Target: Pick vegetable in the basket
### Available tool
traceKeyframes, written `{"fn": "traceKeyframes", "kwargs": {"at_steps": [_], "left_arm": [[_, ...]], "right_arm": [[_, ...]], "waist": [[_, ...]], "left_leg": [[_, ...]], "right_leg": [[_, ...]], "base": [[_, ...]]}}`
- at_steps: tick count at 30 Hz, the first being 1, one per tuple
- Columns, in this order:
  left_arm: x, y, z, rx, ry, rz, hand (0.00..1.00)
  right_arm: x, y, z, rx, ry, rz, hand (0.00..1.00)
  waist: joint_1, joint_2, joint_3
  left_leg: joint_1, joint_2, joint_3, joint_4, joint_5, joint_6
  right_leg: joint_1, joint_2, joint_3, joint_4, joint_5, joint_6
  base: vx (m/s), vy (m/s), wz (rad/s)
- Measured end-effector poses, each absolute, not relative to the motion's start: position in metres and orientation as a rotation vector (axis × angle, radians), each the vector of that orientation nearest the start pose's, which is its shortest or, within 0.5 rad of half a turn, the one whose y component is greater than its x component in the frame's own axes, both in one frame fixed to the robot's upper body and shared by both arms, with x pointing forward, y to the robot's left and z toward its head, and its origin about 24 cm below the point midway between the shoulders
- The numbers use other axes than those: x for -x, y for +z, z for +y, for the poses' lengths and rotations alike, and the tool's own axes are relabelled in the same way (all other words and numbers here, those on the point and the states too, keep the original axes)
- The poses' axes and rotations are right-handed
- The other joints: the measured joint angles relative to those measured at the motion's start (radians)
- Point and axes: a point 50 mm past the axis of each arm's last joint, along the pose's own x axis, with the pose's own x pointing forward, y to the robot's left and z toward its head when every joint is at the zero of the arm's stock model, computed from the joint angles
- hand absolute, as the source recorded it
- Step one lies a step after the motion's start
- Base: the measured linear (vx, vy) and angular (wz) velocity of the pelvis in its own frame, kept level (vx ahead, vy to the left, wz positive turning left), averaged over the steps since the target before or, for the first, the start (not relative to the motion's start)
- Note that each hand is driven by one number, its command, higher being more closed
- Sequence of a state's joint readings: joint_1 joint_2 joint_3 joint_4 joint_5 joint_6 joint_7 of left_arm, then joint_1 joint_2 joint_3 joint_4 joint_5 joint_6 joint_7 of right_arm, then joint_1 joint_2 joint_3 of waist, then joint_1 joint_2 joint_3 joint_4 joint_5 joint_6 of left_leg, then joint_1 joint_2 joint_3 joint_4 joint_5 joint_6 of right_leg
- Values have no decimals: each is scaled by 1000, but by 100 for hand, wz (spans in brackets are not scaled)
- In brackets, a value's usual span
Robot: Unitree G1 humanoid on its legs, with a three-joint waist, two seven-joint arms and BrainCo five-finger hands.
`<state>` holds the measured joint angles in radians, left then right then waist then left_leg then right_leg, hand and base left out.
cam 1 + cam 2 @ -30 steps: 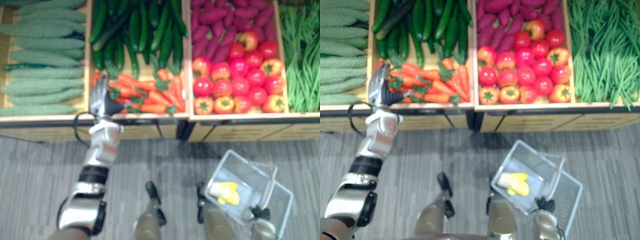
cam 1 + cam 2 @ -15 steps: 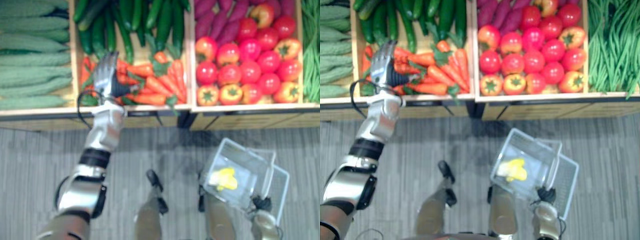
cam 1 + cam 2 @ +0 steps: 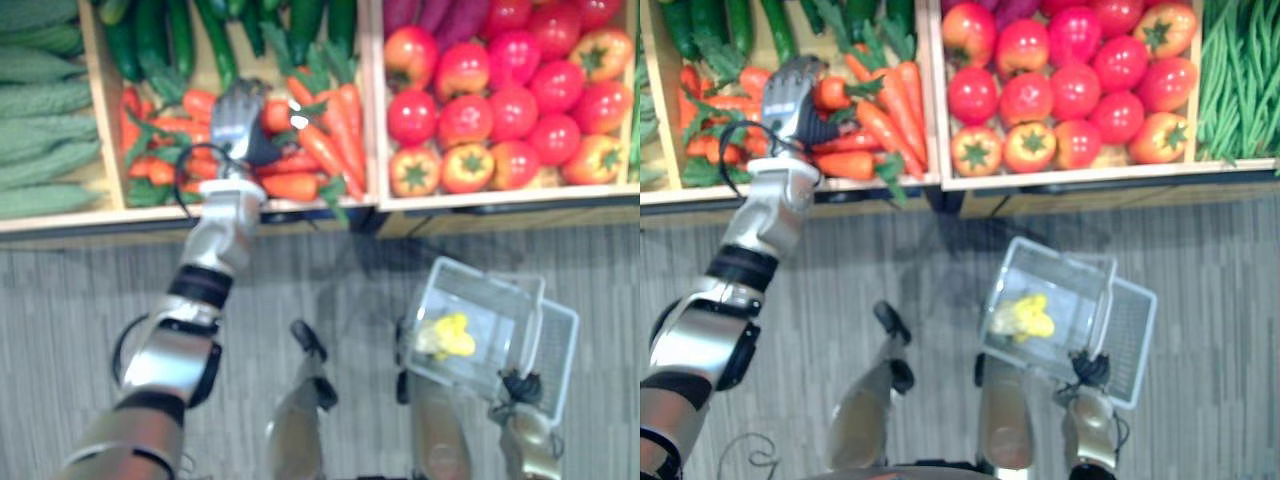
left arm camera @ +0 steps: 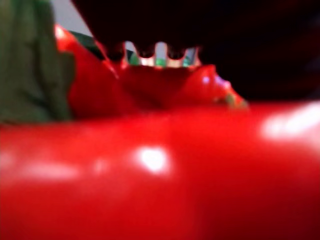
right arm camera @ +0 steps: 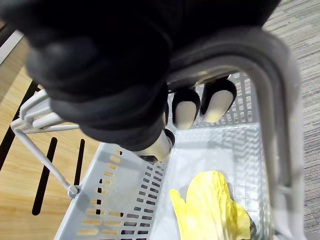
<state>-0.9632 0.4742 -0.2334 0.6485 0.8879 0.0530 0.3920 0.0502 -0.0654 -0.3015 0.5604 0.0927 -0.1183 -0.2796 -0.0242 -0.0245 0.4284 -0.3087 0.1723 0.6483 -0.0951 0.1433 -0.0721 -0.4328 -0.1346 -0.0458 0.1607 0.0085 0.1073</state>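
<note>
- The right robot hand (image 5: 186, 110) hangs nearest, low on the right. Its fingers are curled round the handle of a pale grey perforated basket (image 3: 1128, 340), just as they were a second ago.
- One yellow leafy vegetable (image 5: 212, 210), crinkled and loose, lies on the basket's bottom.
- Grey plank-patterned floor (image 3: 80, 300) lies under the basket.
- The whole view has shifted over the last second, which is the camera moving and not the crates.
- The left robot hand (image 3: 238, 115) was at the front left corner of the carrot pile a second ago. It is now further in, over the middle of the pile, with the arm stretched across the crate's front edge.
- In the left wrist view its dark fingertips (image 4: 145, 50) touch a carrot, and another glossy carrot (image 4: 160, 170) crosses just in front. Whether the fingers are closed round one I cannot tell.
- The carrots (image 3: 320, 150) are orange and tapering with green leafy tops. They are heaped crosswise in the front half of a wooden crate (image 3: 372, 120).
- Dark green cucumbers (image 3: 150, 35) lie behind them in the same crate.
- The second crate (image 3: 1090, 176), to the right, holds red and orange-red tomatoes (image 3: 1075, 90) with green stalks in rows. Purple sweet potatoes (image 3: 435, 12) lie behind these.
- Pale green bumpy gourds (image 3: 40, 100) lie far left and green beans (image 3: 1240, 80) far right.
</note>
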Motion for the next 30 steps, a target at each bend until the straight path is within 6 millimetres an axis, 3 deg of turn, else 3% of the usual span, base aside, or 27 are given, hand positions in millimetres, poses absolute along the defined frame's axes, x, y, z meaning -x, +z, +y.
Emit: {"fn": "traceKeyframes", "kwargs": {"at_steps": [9, 17, 21, 23, 26, 30], "left_arm": [[-401, 236, 189, -1476, 377, -455, 100], [-401, 236, 193, -1493, 383, -445, 100], [-383, 260, 206, -1447, 517, -563, 100], [-375, 262, 214, -1434, 557, -589, 100], [-362, 247, 225, -1426, 577, -583, 100], [-342, 222, 219, -1420, 517, -627, 100]], "right_arm": [[-191, -72, -247, -67, -635, 454, 100], [-182, -77, -249, -63, -636, 483, 100], [-168, -91, -249, -66, -638, 557, 100], [-161, -99, -248, -69, -642, 607, 100], [-148, -113, -247, -91, -656, 687, 100], [-132, -126, -246, -112, -685, 780, 100]], "waist": [[0, 0, 0], [2, 2, -1], [1, 11, -9], [2, 17, -19], [0, 27, -69], [-4, 29, -144]], "left_leg": [[29, 0, 19, 0, 0, 0], [128, 1, 5, 0, 0, 0], [166, -1, -33, 0, 0, 0], [177, -3, -42, 0, 0, 0], [192, -14, -66, 0, -1, 0], [215, -22, -89, -2, -2, 1]], "right_leg": [[23, -1, -1, 0, 2, 2], [144, -7, -56, -4, 1, 2], [203, -9, -91, -4, -2, 0], [221, -9, -99, -9, -4, -2], [265, -7, -112, -51, -4, -3], [320, -5, -113, -105, -7, -2]], "base": [[74, 8, -3], [92, -2, 10], [66, -1, 23], [44, -4, 17], [53, -8, 13], [14, -8, 6]]}}
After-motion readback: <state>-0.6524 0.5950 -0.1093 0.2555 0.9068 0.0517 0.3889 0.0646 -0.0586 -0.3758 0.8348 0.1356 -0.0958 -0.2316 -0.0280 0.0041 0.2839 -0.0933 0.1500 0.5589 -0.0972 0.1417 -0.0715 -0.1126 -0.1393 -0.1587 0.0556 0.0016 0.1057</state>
